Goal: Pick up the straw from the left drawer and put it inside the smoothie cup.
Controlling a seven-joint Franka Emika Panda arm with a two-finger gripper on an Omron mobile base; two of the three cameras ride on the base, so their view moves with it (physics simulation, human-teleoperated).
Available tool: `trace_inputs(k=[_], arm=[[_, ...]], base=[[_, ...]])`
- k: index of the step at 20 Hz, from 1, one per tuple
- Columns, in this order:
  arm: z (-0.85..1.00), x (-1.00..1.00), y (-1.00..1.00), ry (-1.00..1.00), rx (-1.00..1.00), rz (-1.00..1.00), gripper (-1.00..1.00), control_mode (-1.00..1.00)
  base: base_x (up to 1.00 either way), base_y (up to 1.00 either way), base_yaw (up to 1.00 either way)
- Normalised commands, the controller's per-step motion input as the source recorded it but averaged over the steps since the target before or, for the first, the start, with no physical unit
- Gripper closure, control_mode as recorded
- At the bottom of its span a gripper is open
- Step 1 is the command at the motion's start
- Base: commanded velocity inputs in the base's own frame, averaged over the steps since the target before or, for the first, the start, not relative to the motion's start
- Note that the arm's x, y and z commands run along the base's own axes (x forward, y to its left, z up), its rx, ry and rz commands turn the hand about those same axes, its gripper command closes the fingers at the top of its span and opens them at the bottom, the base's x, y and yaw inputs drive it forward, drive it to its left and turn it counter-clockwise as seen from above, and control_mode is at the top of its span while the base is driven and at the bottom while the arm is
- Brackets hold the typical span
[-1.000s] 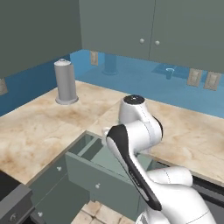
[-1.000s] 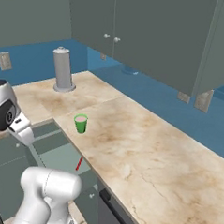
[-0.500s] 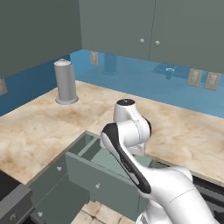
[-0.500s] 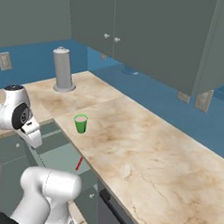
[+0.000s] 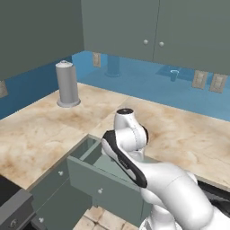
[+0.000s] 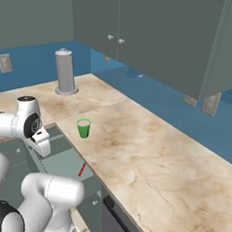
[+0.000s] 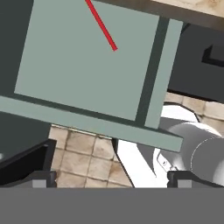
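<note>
Straw [image 7: 101, 26] on drawer [image 7: 83, 65] floor, well beyond wide-apart jaws

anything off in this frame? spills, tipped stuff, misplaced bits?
Nothing stands out. The thin red straw lies flat on the floor of the open grey-green drawer, slanted across it. The small green smoothie cup stands upright on the marble counter, no spill around it. The tall grey canister is upright too.

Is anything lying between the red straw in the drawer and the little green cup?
Nothing loose. In the right base view, the straw lies in the open drawer; between it and the cup are just the drawer's side, the counter edge and bare counter.
</note>
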Motion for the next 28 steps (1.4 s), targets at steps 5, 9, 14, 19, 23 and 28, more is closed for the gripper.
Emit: trace_inputs(k=[5, 9, 14, 19, 23, 28], arm=[[-0.45, 0.11, 0.00, 0.00, 0.00, 0.00, -1.00, -1.00], [-0.45, 0.06, 0.00, 0.00, 0.00, 0.00, -1.00, -1.00], [-0.32, 0.12, 0.00, 0.00, 0.00, 0.00, -1.00, -1.00], [-0.20, 0.19, 0.00, 0.00, 0.00, 0.00, -1.00, -1.00], [-0.18, 0.20, 0.02, 0.00, 0.00, 0.00, -1.00, -1.00], [-0.17, 0.23, 0.04, 0.00, 0.00, 0.00, -1.00, -1.00]], base=[[0.00, 0.00, 0.00], [0.00, 0.00, 0.00], [0.00, 0.00, 0.00], [0.00, 0.00, 0.00], [0.00, 0.00, 0.00], [0.00, 0.00, 0.00]])
